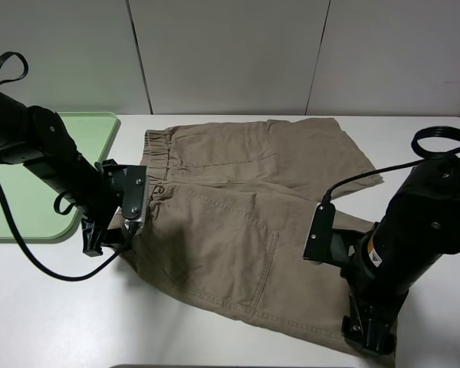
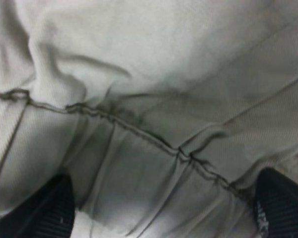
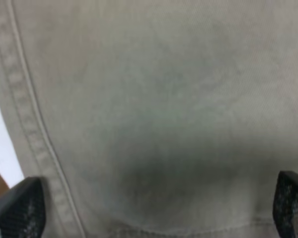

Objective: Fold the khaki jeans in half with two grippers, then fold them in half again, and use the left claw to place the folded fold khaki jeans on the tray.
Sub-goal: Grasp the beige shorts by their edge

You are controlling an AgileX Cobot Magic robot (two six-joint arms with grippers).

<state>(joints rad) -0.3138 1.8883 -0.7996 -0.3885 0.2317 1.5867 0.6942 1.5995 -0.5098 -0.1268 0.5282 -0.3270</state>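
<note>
The jeans [image 1: 230, 222] lie spread flat on the desk [image 1: 46, 307]. The waistband [image 1: 157, 146] faces the tray [image 1: 31, 192] and the legs point away from it. No part of the cloth is on the tray.

The left end effector [image 1: 107, 234] is down at the near corner of the waistband. In its wrist view the fingers [image 2: 44, 213] stand wide apart, with the gathered elastic seam between them and nothing pinched. The right end effector [image 1: 368, 333] sits at the hem [image 3: 25, 114] of the near leg. Its fingers [image 3: 17, 208] are likewise spread, straddling flat cloth beside the stitched edge.

We judge the first fold has not begun, since both arms are placed to take the near edge.

The cloth looks soft, light and limp. We expect it to sag between two grips and drape rather than hold a crease. The gathered waistband and the doubled hem are the thickest, firmest parts, so those are the places to pinch.

We see two risks. A shallow bite may lift only the top layer. Unequal lift may also skew the fold line.
</note>
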